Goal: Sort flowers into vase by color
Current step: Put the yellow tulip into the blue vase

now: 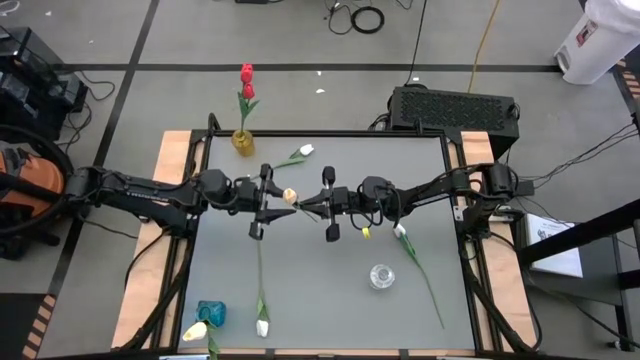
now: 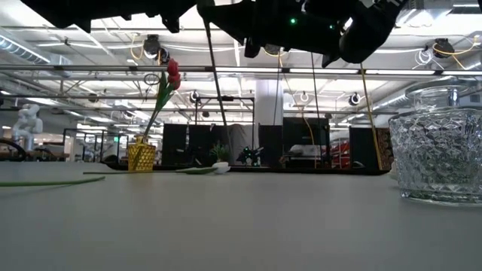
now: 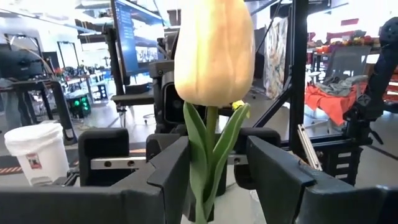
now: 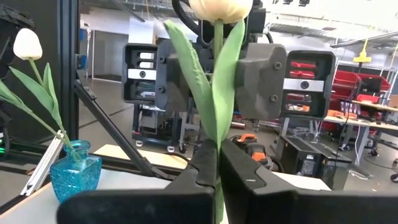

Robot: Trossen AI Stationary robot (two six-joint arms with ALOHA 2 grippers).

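A cream-yellow tulip (image 1: pixel 290 196) stands upright in mid-air over the table's middle, between my two grippers. Its head (image 3: pixel 214 50) rises above the fingers in both wrist views, and its stem (image 2: pixel 217 90) slants down below them. My right gripper (image 4: pixel 217 158) is shut on it. My left gripper (image 3: pixel 217 162) is open, one finger on either side of the stem and leaves; whether they touch, I cannot tell. A yellow vase (image 1: pixel 243 142) with red tulips stands at the far edge. A blue vase (image 1: pixel 211 313) with a pale tulip stands near-left. A clear glass vase (image 1: pixel 381 275) stands near-right. My right gripper pinches the tulip's stem and leaves (image 4: pixel 214 134) a little below the head, between its two fingers (image 4: pixel 199 171). The fingers come level from the table's right and lie across the stem. The tulip is upright, head above the fingers (image 4: pixel 221 9), stem hanging below.
Loose tulips lie on the table: a white one (image 1: pixel 305 151) near the far edge, one with a long stem (image 1: pixel 260 270) in the near middle, and one (image 1: pixel 415 260) on the right beside the glass vase. A black box (image 1: pixel 455 108) sits beyond the far-right corner.
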